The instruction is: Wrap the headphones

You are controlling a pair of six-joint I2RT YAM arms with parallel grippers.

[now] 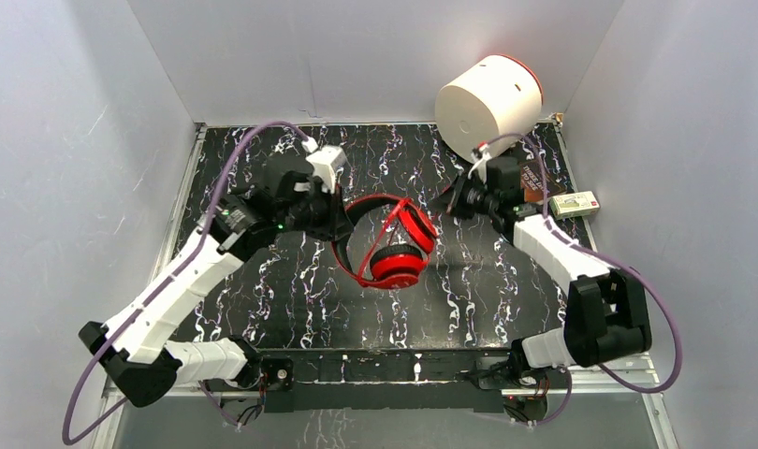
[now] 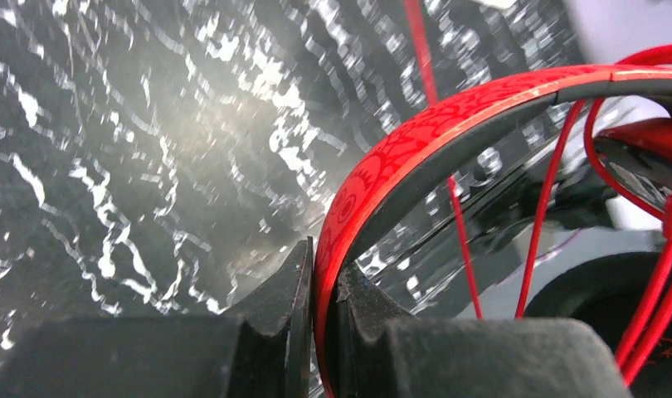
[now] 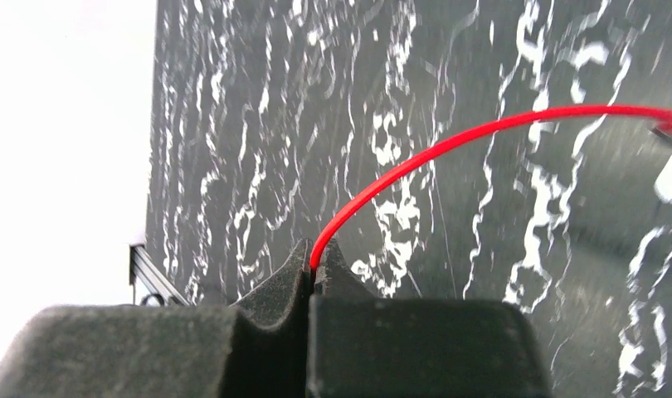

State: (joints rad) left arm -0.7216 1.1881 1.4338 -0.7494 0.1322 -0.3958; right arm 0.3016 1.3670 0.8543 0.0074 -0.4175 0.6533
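The red headphones (image 1: 394, 245) hang above the middle of the black marbled table, one round earcup (image 1: 397, 265) facing up. My left gripper (image 1: 336, 217) is shut on the red headband (image 2: 416, 145), which runs up and right from between the fingers in the left wrist view. Thin red cable strands (image 2: 544, 195) cross the band there, and in the top view they cross it too (image 1: 386, 227). My right gripper (image 1: 457, 199) is shut on the thin red cable (image 3: 449, 145), which arcs up and right from its fingertips (image 3: 304, 264) above the table.
A white cylinder with a red rim (image 1: 489, 105) lies tilted at the back right, just behind my right wrist. A small green-and-white box (image 1: 575, 204) sits at the right table edge. White walls enclose the table on three sides.
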